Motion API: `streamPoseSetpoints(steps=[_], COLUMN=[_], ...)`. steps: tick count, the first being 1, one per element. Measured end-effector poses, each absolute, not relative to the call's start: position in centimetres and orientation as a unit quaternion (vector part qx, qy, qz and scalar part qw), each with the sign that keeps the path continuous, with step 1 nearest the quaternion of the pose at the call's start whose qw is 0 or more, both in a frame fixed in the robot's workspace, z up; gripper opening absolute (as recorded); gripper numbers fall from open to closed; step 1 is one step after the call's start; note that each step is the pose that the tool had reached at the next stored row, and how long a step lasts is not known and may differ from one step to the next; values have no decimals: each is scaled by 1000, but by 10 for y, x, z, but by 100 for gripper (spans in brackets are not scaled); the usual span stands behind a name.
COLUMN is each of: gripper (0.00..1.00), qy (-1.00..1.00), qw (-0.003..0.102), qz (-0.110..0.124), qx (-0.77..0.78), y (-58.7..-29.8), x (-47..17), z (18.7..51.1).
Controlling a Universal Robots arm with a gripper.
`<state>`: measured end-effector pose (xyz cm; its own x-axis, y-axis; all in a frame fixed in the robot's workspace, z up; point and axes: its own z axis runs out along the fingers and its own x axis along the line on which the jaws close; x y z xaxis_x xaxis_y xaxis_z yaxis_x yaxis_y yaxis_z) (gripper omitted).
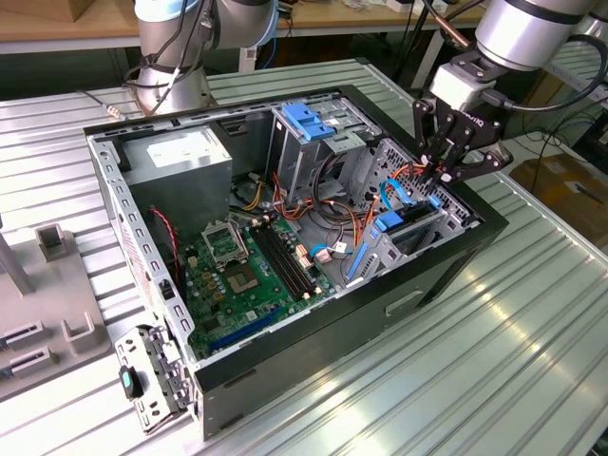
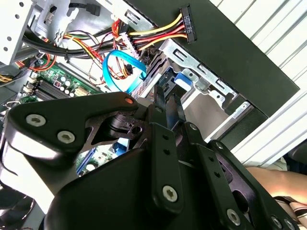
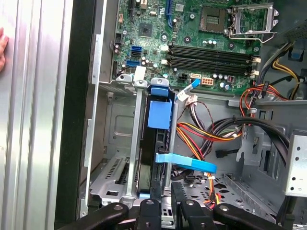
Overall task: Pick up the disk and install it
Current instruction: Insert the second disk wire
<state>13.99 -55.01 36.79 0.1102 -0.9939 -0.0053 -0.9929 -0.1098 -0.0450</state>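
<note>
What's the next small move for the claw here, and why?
Probably a short, slow push deeper into the drive bay. The disk stands on edge inside it, and the claw sits right at its outer end, in line with the slot. Whether the disk is fully seated can't be told.

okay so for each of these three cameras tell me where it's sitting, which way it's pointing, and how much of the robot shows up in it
Exterior view: off the arm, above, looking down at the open computer case; arm and end effector show.
First wrist view: on the arm, looking down into the drive bay; finger bases show.
Second wrist view: on the arm, looking along the end effector toward the blue cable.
Shared: all three show the motherboard.
</note>
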Motion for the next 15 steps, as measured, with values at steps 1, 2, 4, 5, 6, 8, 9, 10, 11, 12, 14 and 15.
streamPoseSetpoints(steps=[1, 2, 4, 5, 6, 8, 9, 10, 11, 12, 14, 15], gripper=[24, 24, 24, 24, 24, 24, 24, 24, 24, 24, 24, 24], qy=[667, 667, 666, 666, 665, 665, 664, 664, 664, 664, 663, 663], qw=[19, 19, 19, 19, 19, 19, 19, 19, 19, 19, 19, 19], qz=[-13, -13, -13, -13, -13, -13, -13, -13, -13, -13, -13, -13], qx=[-745, -745, -746, -746, -746, -747, -747, -747, -747, -747, -748, -748], y=[-550, -550, -550, -550, -550, -550, -550, -550, -550, -550, -550, -550], x=[140, 141, 142, 143, 144, 146, 146, 146, 147, 147, 148, 149], z=[368, 368, 368, 368, 368, 368, 368, 368, 368, 368, 368, 368])
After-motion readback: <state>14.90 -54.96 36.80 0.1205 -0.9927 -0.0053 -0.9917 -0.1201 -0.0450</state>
